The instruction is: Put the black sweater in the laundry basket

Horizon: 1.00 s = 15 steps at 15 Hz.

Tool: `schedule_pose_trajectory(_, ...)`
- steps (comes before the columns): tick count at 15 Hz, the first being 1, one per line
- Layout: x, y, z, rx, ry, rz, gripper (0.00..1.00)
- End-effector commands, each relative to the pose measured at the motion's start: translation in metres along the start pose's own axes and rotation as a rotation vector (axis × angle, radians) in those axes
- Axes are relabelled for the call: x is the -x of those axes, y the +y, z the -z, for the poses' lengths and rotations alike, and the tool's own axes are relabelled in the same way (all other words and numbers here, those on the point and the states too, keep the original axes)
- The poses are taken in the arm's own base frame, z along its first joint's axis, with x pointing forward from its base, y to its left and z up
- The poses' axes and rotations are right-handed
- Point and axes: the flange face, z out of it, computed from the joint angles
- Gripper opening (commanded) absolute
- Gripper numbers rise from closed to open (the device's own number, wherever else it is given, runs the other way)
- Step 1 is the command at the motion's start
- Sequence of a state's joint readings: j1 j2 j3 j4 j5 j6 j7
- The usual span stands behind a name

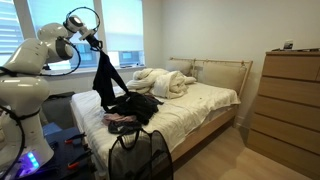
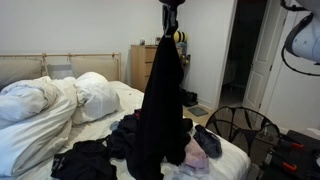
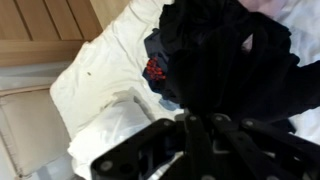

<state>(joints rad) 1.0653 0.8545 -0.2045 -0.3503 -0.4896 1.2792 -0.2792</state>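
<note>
Wrist view: your gripper (image 3: 205, 120) is clenched on the sweater (image 3: 225, 50). In both exterior views it hangs lifted beside the basket (image 1: 140, 152), not over it. Pickup looks done; carrying over and dropping remain.

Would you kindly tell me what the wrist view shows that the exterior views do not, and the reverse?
Only the wrist view: a red print on a dark garment beneath. Only the exterior views: the laundry basket beside the bed. Shared: the hand shut on the hanging black sweater, and the white bedding.
</note>
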Motion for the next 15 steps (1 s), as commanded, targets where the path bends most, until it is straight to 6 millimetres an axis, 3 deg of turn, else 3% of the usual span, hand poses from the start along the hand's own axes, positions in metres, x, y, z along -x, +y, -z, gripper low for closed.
schedule_pose_trajectory(1, 0.030, 0.065, 0.039, 0.107, 0.078, -0.152, 0.02)
schedule_pose_trajectory(7, 0.054, 0.123, 0.088, 0.290, 0.253, -0.297, 0.02)
schedule_pose_trajectory(15, 0.069, 0.155, 0.139, 0.542, 0.448, -0.495, 0.02)
